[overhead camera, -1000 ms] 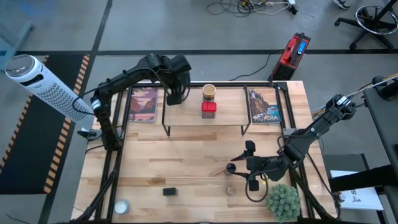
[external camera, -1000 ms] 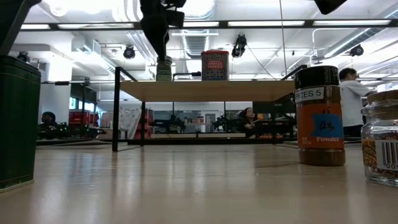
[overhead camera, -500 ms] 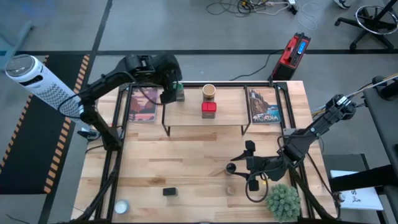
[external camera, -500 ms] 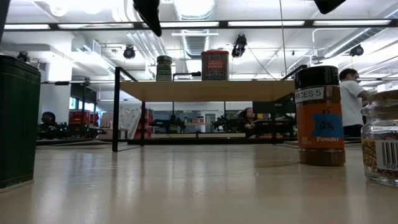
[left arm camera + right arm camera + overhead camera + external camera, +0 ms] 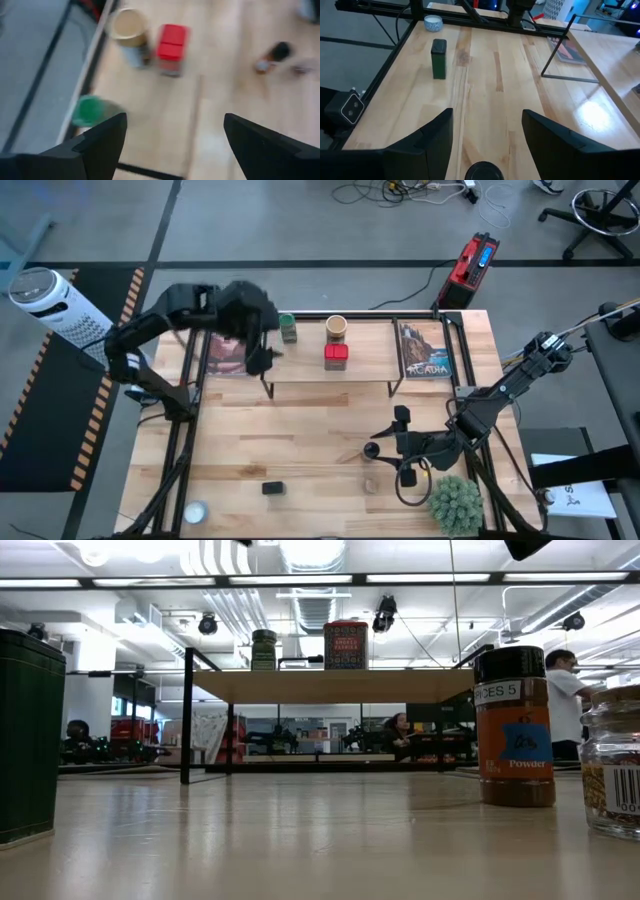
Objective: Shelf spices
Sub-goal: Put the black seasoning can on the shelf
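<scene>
Above the shelf's (image 5: 300, 375) left end, the left gripper (image 5: 262, 350) is hanging with fingers spread and empty, while the green-lidded jar (image 5: 288, 328), tan round jar (image 5: 336, 327) and red square tin (image 5: 336, 355) are standing on the plank, and the right gripper (image 5: 390, 442) is waiting half-open over the dark-capped brown bottle (image 5: 373, 451).

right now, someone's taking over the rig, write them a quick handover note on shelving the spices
Left gripper: jaws open and empty, at the shelf's left end.
Right gripper: jaws open, empty, well above the table front right beside the dark-capped brown bottle.
Done: green-lidded jar, tan round jar and red square tin stand on the shelf.
Left: the brown bottle, tiny clear jar, small black box and a white-lidded container at the front left corner are on the table.
</scene>
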You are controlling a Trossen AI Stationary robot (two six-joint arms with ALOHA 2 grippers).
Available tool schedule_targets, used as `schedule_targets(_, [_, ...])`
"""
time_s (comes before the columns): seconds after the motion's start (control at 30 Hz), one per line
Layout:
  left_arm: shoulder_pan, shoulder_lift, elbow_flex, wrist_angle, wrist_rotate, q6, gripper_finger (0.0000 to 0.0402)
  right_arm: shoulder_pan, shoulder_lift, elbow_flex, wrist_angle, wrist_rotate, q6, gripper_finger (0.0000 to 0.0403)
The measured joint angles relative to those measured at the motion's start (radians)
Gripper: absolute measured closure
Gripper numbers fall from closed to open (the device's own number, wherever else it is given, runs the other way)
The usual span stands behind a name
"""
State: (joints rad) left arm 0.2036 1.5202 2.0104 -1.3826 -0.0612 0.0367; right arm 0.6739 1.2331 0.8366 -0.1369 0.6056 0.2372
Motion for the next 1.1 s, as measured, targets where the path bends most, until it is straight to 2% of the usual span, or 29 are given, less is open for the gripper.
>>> schedule_targets(0.17, [-0.201,-0.03,-0.052,0.037,-0.008,-0.123,0.0091,0.0,0.0,0.0,0.0,0.0,-0.021,0.019])
schedule_targets(0.4, [-0.536,-0.054,-0.186,0.182,-0.183,-0.314,0.0112,-0.009,-0.006,0.0,0.002,0.001,-0.051,0.019])
schedule_targets(0.53, [-0.669,-0.052,-0.28,0.234,-0.218,-0.455,0.0123,-0.011,-0.009,0.0,0.017,0.0,-0.066,0.019])
schedule_targets(0.77, [-0.805,-0.037,-0.452,0.304,-0.216,-0.679,0.0135,-0.023,-0.01,0.0,0.018,-0.001,-0.075,0.019])
schedule_targets(0.87, [-0.839,-0.035,-0.526,0.366,-0.179,-0.762,0.0137,-0.028,-0.01,0.0,0.019,0.0,-0.075,0.019])
schedule_targets(1.1, [-0.88,-0.034,-0.685,0.656,-0.104,-0.845,0.0126,-0.038,-0.01,0.0,0.019,-0.002,-0.075,0.019])
